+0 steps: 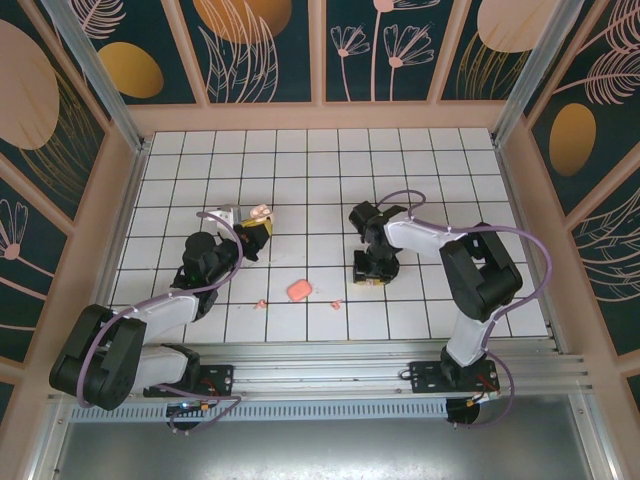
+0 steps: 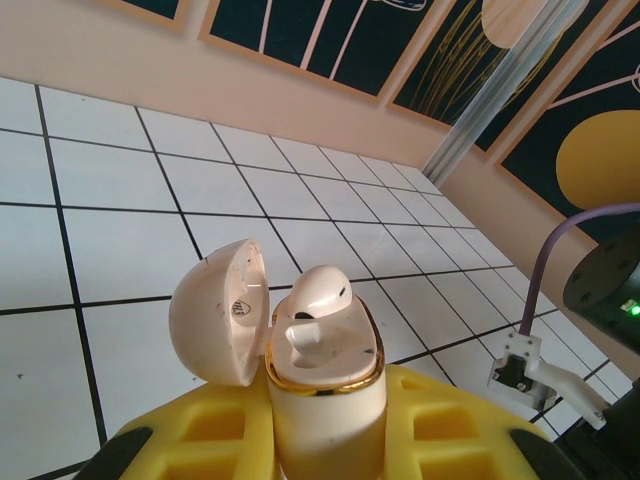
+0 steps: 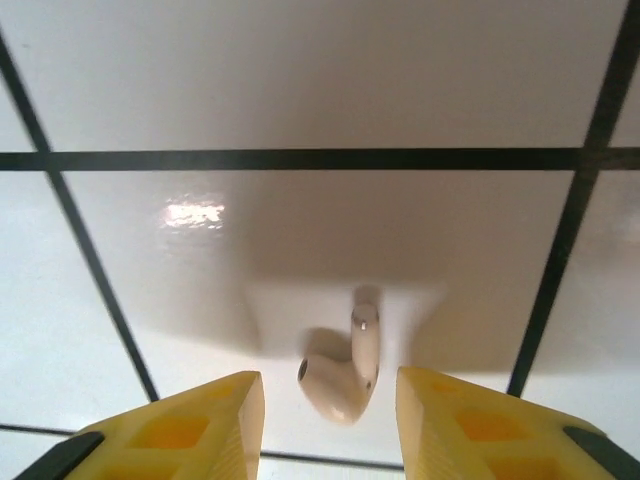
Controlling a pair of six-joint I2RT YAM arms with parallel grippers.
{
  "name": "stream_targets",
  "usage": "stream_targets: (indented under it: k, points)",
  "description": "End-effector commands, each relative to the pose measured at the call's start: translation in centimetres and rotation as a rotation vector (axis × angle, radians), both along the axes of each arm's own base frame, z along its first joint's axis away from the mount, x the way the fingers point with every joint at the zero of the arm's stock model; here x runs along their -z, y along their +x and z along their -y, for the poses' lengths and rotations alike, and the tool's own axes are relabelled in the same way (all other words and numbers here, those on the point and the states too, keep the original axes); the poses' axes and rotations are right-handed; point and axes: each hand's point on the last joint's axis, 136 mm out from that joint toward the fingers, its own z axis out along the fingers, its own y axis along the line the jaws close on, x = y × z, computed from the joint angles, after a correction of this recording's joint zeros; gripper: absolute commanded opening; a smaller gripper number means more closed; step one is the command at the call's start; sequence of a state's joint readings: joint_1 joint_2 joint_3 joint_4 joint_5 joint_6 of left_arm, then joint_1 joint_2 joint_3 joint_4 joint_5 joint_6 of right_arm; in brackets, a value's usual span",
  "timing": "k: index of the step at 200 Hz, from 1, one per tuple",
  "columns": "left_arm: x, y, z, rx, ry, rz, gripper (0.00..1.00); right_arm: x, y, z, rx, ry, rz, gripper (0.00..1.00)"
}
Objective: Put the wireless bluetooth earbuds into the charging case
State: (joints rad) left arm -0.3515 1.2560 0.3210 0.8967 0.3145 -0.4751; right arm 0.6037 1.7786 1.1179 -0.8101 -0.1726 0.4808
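— What is your left gripper [image 2: 325, 436] doing?
— It's clamped on the open charging case [image 2: 325, 400], with one seated earbud [image 2: 318, 300] inside.
— And your right gripper [image 3: 330, 425]?
— Its fingers stand apart, with a loose earbud [image 3: 343, 375] lying between them on the tiled floor [image 3: 300, 100].

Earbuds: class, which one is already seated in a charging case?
The earbud seated in the open case held by the left gripper. The other earbuds lie loose on the tiles, one between the right gripper's fingers.
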Motion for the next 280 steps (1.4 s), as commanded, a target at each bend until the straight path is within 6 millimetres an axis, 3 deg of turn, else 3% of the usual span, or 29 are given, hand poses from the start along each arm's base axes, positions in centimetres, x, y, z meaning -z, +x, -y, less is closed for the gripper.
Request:
stream_targets:
  k: [1,25,69,124,167,280]
  points:
    - [-1.3,0.4,0.3,0.015,0.002,0.044,0.16,-4.1,1.9,-0.8,-0.019,0.026,0.097,0.41]
    - [-1.4,0.5,0.3,0.014,0.002,0.045,0.15,-4.8,3.2,-2.1,-0.071,0.063,0.123,0.40]
    - [-1.3,0.5,0.1,0.004,0.014,0.042,0.16,-2.6,3.3,-2.6,-0.148,0.058,0.082,0.39]
    - [-1.4,0.5,0.1,0.007,0.026,0.043,0.16,0.1,2.0,-2.5,-0.175,0.066,0.021,0.39]
    - [-1.3,0.4,0.0,0.005,0.029,0.045,0.16,1.6,0.7,-1.0,-0.190,0.011,-0.016,0.39]
    - [-1.2,0.6,0.2,0.014,0.030,0.043,0.16,0.6,-2.7,1.5,-0.144,-0.030,-0.064,0.40]
